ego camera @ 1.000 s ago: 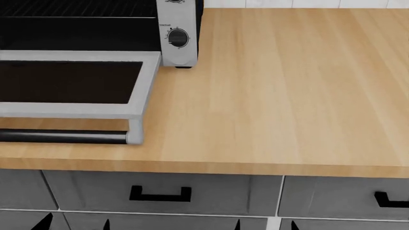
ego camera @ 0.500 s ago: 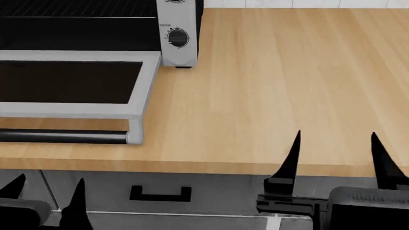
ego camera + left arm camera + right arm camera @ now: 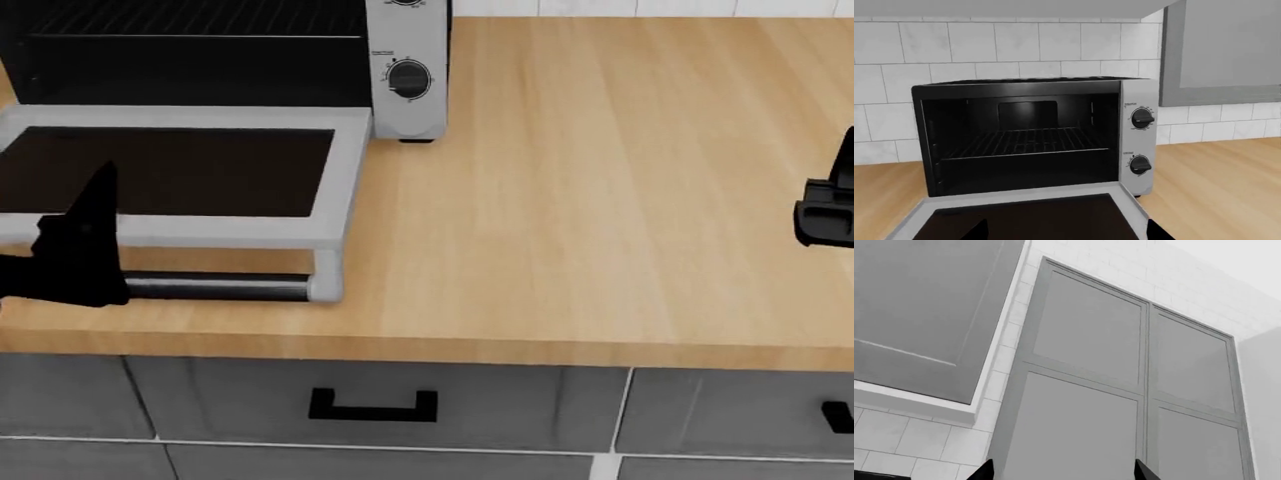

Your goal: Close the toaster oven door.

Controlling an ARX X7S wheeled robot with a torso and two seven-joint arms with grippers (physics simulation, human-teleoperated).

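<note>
The door (image 3: 187, 175) lies fully open and flat, hinged at the near edge of the oven (image 3: 1034, 135) at the far left of the counter (image 3: 601, 180), with its bar handle (image 3: 220, 290) along the near edge. The left gripper (image 3: 80, 250) hovers at the handle's left part, fingers apart in the left wrist view. The right gripper (image 3: 827, 210) sits at the far right edge; its fingers appear apart in its wrist view, which faces up at grey wall cabinets (image 3: 1121, 390). The likely risk is pushing down or forward on the glass rather than lifting under the handle, which could shove the oven back toward the tiled wall (image 3: 1021, 45) or let the door slip off a fingertip. The counter is pale wood, with grey drawers (image 3: 374, 405) beneath.
</note>
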